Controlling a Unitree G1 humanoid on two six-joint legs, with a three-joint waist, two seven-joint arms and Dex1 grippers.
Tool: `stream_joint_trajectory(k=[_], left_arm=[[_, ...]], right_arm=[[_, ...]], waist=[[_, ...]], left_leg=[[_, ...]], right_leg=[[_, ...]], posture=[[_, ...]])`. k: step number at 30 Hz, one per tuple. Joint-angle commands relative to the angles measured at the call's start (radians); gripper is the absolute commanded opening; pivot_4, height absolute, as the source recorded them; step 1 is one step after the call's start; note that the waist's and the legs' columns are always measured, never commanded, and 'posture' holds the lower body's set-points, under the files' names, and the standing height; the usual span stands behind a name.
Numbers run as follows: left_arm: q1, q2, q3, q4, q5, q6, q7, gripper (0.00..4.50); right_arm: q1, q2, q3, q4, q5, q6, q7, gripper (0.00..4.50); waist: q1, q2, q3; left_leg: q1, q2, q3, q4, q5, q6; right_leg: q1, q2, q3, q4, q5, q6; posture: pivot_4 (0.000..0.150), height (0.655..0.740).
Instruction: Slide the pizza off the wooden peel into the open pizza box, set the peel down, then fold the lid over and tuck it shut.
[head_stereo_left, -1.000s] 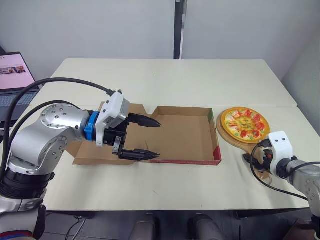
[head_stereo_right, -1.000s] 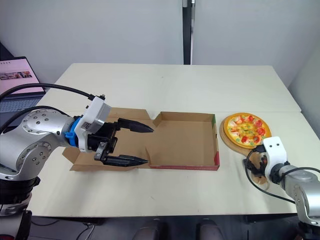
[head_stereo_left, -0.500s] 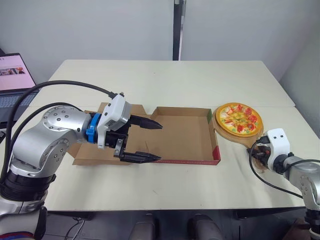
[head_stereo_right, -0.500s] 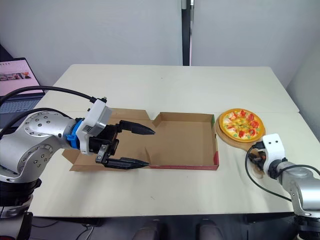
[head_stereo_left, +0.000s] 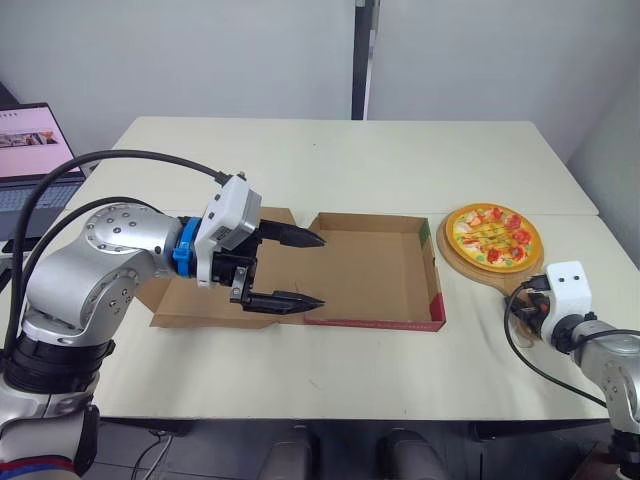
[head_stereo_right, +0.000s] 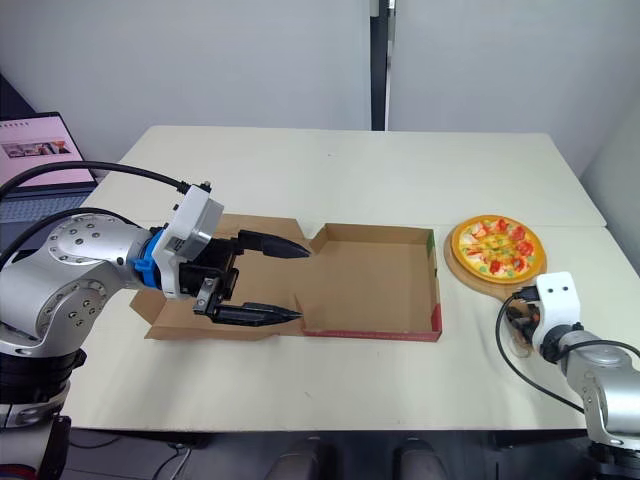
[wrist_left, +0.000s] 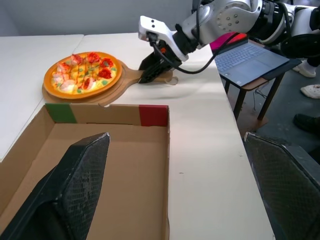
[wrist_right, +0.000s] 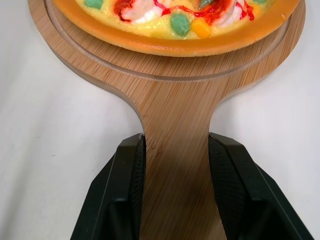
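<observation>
The pizza (head_stereo_left: 493, 235) with bright toppings lies on the round wooden peel (head_stereo_left: 463, 266), on the table right of the open cardboard pizza box (head_stereo_left: 370, 265). My right gripper (wrist_right: 176, 200) is shut on the peel's handle (wrist_right: 175, 145), one black finger pressed against each side. It sits near the table's front right edge (head_stereo_left: 523, 312). My left gripper (head_stereo_left: 320, 270) hovers open over the box's left end, fingers pointing right with nothing between them. The box's lid (head_stereo_left: 178, 300) lies flat to the left, partly hidden under my left arm.
A laptop (head_stereo_left: 28, 160) stands open on a side stand to the far left. The box's right wall, marked green and red (wrist_left: 105, 114), lies between the box floor and the peel. Bare white table (head_stereo_left: 330, 160) stretches behind the box.
My right gripper's fingers have closed onto the peel handle. The left gripper has stayed open over the box's left end.
</observation>
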Motion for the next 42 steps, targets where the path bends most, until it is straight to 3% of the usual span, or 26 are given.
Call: stream_joint_trajectory(k=[1, 9, 17, 26, 42], left_arm=[[-0.032, 0.003, 0.010, 0.005, 0.002, 0.007, 0.000, 4.50], [-0.040, 0.030, 0.024, 0.021, 0.016, 0.024, 0.001, 4.50], [-0.005, 0.113, 0.069, 0.053, 0.044, 0.021, -0.019, 4.50], [0.062, 0.168, 0.087, 0.055, 0.082, -0.013, -0.047, 4.50], [0.155, 0.196, 0.091, 0.057, 0.127, -0.073, -0.066, 4.50]], right_arm=[[-0.037, -0.078, -0.092, -0.076, 0.003, -0.027, 0.031, 1.59], [-0.153, -0.215, -0.091, -0.123, 0.064, 0.026, 0.134, 1.59], [-0.286, -0.299, 0.027, -0.149, 0.113, 0.034, 0.246, 1.59], [-0.322, -0.304, 0.217, -0.179, 0.061, -0.066, 0.305, 1.59], [-0.312, -0.362, 0.338, -0.175, -0.103, -0.289, 0.398, 1.59]], waist=[[-0.002, 0.000, 0.000], [-0.025, 0.001, 0.003], [-0.031, 0.001, 0.005], [-0.026, 0.000, 0.007], [-0.027, 0.000, 0.008]], left_leg=[[-0.001, 0.000, 0.000, 0.000, 0.000, 0.000], [-0.003, 0.001, 0.004, -0.001, 0.000, 0.000], [-0.003, 0.001, 0.004, -0.001, 0.000, 0.000], [-0.004, 0.000, 0.004, 0.000, 0.000, 0.000], [-0.004, 0.000, 0.004, 0.000, 0.000, 0.000]], right_leg=[[-0.002, 0.000, 0.000, 0.000, 0.000, 0.000], [-0.009, 0.000, 0.003, 0.009, -0.001, -0.001], [-0.010, 0.000, 0.002, 0.011, -0.001, -0.002], [-0.011, -0.001, 0.002, 0.011, -0.001, -0.002], [-0.011, -0.002, 0.002, 0.011, -0.001, -0.002]], posture=[[0.150, 0.7318], [0.150, 0.7318], [0.150, 0.7318], [0.150, 0.7318], [0.150, 0.7318]])
